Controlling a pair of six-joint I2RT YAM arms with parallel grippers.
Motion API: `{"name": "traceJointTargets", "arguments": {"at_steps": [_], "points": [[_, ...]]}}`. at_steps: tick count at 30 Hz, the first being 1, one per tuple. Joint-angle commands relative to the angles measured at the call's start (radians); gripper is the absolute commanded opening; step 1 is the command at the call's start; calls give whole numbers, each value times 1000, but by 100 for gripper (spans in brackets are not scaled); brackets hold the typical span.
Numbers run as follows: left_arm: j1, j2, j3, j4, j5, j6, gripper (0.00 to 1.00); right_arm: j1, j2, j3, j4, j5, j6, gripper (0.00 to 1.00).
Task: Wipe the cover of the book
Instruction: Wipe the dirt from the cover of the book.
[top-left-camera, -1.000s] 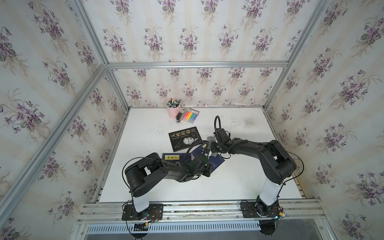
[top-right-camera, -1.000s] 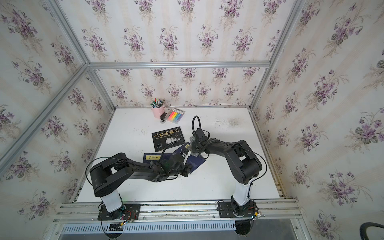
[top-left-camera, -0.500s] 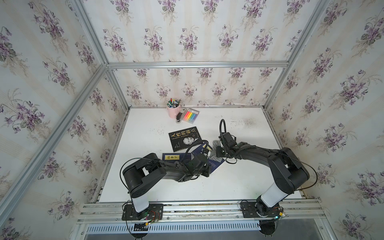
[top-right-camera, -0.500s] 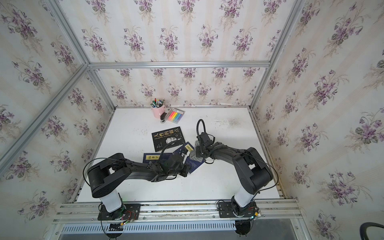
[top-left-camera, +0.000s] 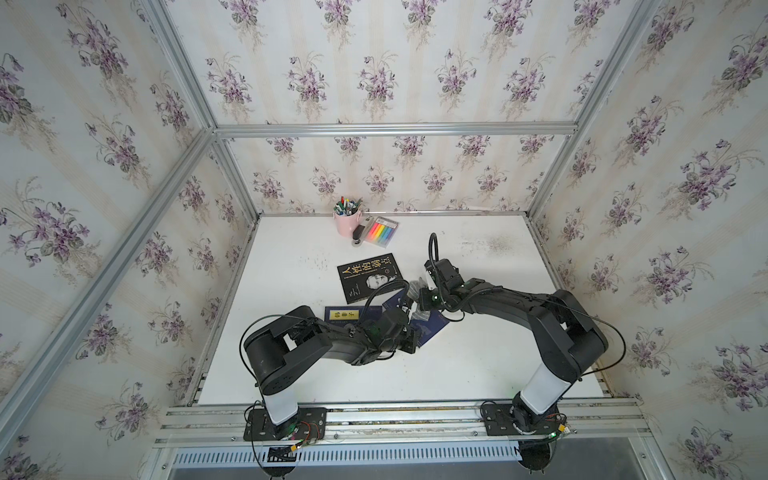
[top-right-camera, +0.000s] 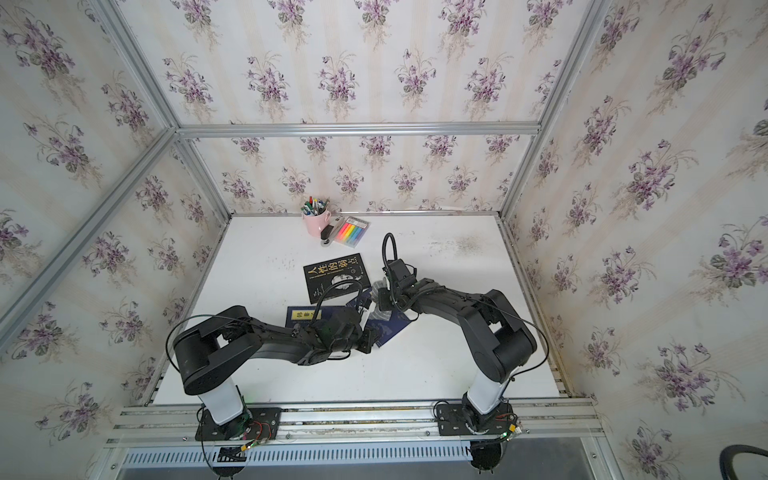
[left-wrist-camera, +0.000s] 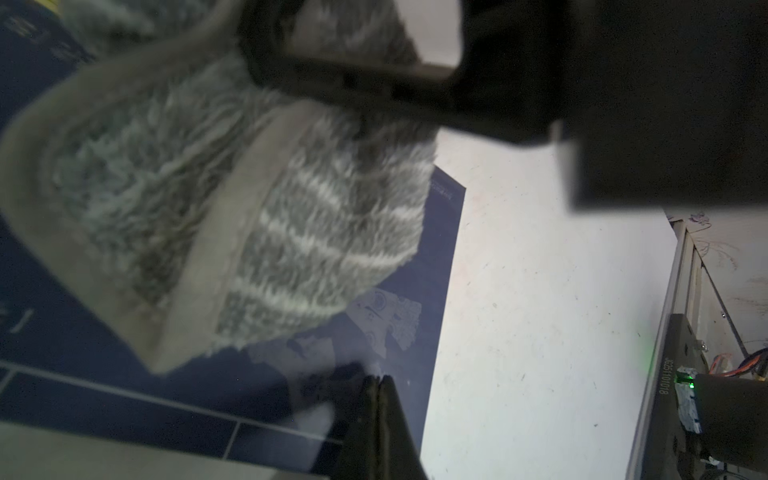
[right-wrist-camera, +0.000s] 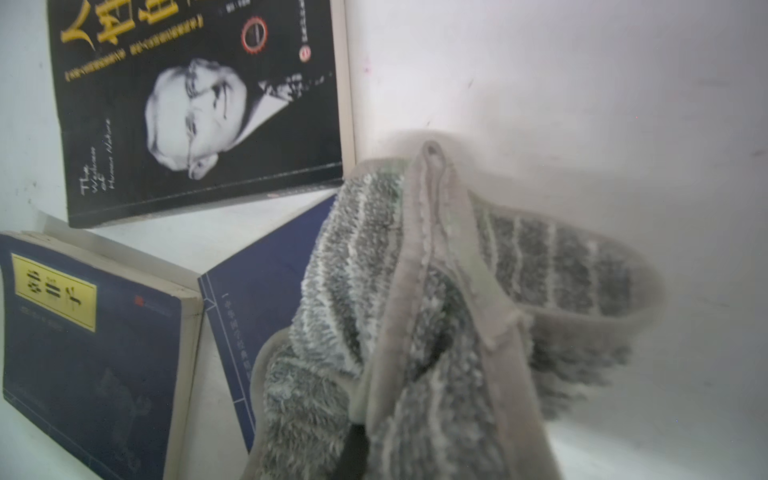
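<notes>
Currently the grey striped fluffy cloth (right-wrist-camera: 415, 316) is laid on the dark blue book (right-wrist-camera: 257, 291) on the white table (top-left-camera: 291, 270).
It is clamped by the right gripper (top-left-camera: 414, 302); the left gripper (left-wrist-camera: 379, 381), closed empty, is set on the same cover nearby.

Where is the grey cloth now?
In a top view the grey cloth lies mid-table on the tilted blue book, held by the right gripper, near the black book.
</notes>
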Motion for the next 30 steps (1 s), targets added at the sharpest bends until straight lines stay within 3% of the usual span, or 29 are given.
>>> {"name": "traceJointTargets", "arguments": {"at_steps": [1,13,21,27,30], "points": [[8,19,-15,-211,-25,-16,0,6,25,-30,16,-26,30,0],[30,23,-26,-191,-12,-26,0,7,-180,-318,-43,47,73,0],[36,27,-29,-187,-6,-25,0,0,-251,-332,-104,109,68,0],[38,19,-39,-186,-7,-27,0,-103,-254,-363,-82,89,49,0],[39,16,-39,-190,-10,-25,0,-107,-260,-363,-83,95,46,0]]}}
